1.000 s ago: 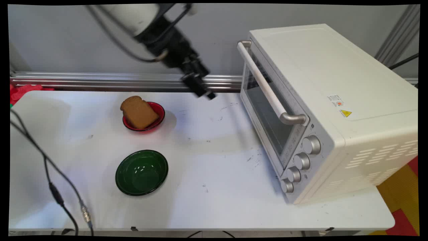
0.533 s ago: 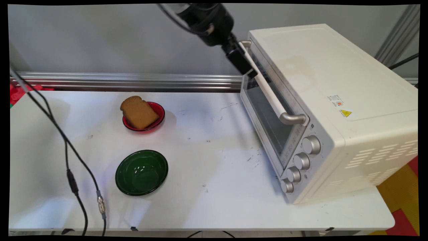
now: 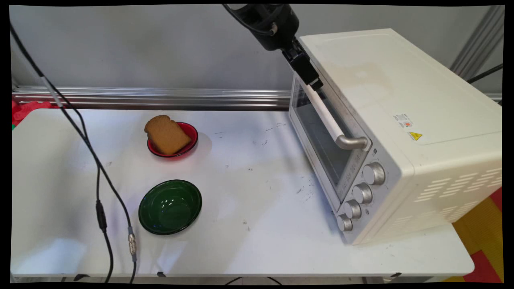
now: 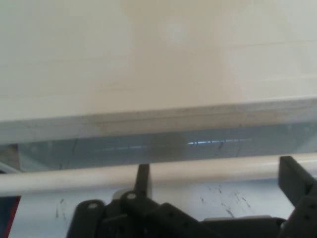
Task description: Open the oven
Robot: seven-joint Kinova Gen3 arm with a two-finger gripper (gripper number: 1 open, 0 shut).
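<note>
Two black fingers (image 4: 292, 173) of the gripper (image 3: 309, 76) stand wide apart at the top centre of the frame, both reaching over the far end of the toaster oven's (image 3: 401, 132) white door handle (image 3: 327, 116) without closing on it. Left of centre, a slice of brown bread (image 3: 166, 134) lies in a red bowl (image 3: 192, 138); an empty green bowl (image 3: 170, 206) sits below it on the white table (image 3: 261, 224).

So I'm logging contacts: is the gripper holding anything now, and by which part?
Nothing is clamped. The gripper is open, both fingers reaching over the oven door's handle, near its far end.
</note>
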